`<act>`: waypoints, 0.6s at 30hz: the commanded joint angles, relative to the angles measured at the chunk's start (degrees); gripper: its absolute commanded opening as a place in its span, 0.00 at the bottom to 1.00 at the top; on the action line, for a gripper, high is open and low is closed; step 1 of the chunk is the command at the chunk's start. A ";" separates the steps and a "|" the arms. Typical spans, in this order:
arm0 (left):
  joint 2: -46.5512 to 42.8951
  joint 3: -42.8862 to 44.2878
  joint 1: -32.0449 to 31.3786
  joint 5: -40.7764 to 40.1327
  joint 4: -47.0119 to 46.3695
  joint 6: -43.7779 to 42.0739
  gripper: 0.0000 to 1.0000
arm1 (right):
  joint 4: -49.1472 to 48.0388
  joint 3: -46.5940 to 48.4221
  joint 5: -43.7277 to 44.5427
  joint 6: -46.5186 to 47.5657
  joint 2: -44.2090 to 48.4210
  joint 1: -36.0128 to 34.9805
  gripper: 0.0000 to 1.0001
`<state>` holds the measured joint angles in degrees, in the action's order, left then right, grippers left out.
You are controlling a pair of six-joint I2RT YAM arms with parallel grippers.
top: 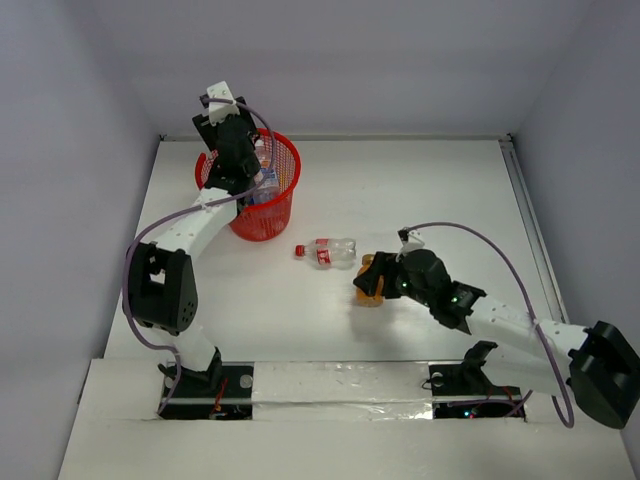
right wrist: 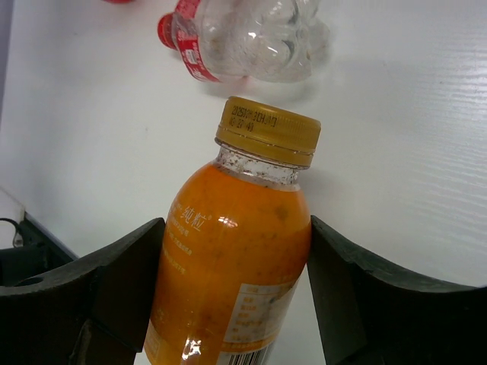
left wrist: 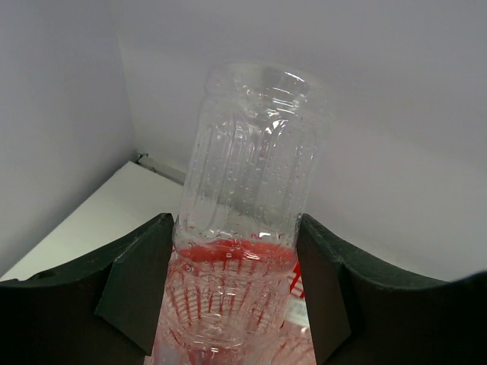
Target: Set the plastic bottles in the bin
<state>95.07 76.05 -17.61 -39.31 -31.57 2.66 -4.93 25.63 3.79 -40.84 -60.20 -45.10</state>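
Clear bottle: clamped in my left pincer, hanging over the bin, close to its far-left rim
Bin: red mesh, far left on the bench, other bottles inside
Orange bottle: low at mid-bench, my right pincer closed round its body; resting or lifted, I can't tell
Red-label bottle: on its side just beyond the orange one, untouched
Doing it well: I'd nudge the left load toward the bin's middle before letting go, then raise the orange one clear of its neighbour
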 commanded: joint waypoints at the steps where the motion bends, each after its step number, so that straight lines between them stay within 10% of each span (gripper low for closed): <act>1: -1.99 -4.32 0.12 -0.24 -8.85 1.56 0.31 | -1.05 0.30 2.01 -0.03 4.20 -0.60 0.49; 8: -1.20 -11.62 -2.43 -1.65 -15.79 1.83 0.39 | 2.20 0.39 5.08 0.23 12.20 -0.60 0.49; 18: -6.28 -12.60 -2.96 0.02 -12.55 6.48 0.85 | 4.75 3.81 7.37 2.51 17.58 -0.60 0.49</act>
<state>94.70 63.33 -20.25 -40.10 -42.22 6.46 -0.25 25.78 8.97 -40.29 -43.70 -45.10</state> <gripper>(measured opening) 0.810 0.752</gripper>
